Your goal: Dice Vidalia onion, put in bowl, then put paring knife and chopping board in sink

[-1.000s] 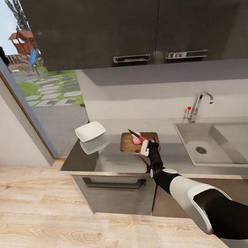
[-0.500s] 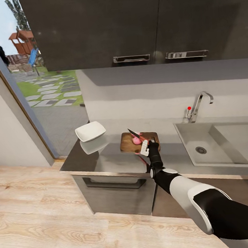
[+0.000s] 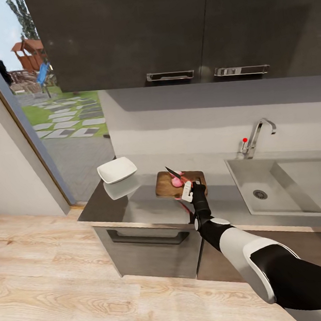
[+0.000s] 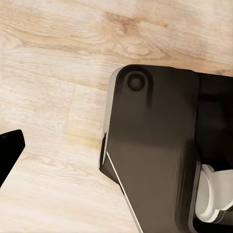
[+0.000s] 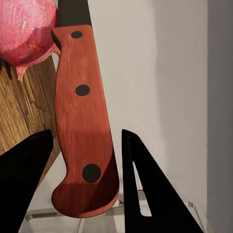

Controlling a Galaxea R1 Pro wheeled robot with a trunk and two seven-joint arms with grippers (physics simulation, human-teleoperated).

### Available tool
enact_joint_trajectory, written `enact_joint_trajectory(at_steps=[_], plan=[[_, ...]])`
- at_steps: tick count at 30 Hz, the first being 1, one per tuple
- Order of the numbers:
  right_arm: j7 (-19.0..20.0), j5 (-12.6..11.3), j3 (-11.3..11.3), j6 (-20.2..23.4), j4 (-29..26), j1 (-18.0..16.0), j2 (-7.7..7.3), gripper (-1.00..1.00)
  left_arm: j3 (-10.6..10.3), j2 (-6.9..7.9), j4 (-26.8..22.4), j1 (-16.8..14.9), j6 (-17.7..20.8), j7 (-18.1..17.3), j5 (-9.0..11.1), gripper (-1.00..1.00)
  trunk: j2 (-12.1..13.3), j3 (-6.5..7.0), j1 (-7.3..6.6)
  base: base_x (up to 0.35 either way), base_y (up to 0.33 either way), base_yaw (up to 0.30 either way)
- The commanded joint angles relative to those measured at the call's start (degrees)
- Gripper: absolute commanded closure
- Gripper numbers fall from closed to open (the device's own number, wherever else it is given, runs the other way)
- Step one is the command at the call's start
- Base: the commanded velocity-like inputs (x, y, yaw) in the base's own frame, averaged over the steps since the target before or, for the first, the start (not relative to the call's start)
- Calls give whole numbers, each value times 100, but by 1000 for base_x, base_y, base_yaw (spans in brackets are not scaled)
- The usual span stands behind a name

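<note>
The dark brown chopping board (image 3: pixel 164 185) lies on the glossy grey countertop (image 3: pixel 135 206), with the pinkish-red Vidalia onion (image 3: pixel 177 181) on it. My right gripper (image 3: pixel 188 191) is shut on the paring knife's reddish handle (image 5: pixel 81 121) at the board's near right edge. The dark blade (image 3: pixel 172 171) slants up and away over the onion. In the right wrist view the onion (image 5: pixel 23 30) rests on the board (image 5: pixel 19 107) beside the handle, which is between the black fingers (image 5: pixel 150 194). The white bowl (image 3: pixel 117 170) sits left of the board. The pale grey sink (image 3: pixel 275 189) is to the right.
A chrome tap (image 3: pixel 256 136) with a red knob stands behind the sink. Dark wall cabinets (image 3: pixel 169 33) hang overhead. A glass door opens to a garden at left. The left wrist view shows the wooden floor (image 4: pixel 53 73) and a dark part of the robot (image 4: pixel 155 145).
</note>
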Motion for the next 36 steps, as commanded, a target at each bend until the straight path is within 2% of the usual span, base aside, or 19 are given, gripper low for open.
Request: enact_joint_trajectory(at_steps=[1,36], plan=[[-25,-55,-19,50,396,-5,1,100,7,0,-8,2,2,-58,60,-100,-9,-11,5,0,0,0],[-102,-50,-19,26,380,-5,1,100,1,0,-8,2,2,-58,60,-100,-9,-11,5,0,0,0]])
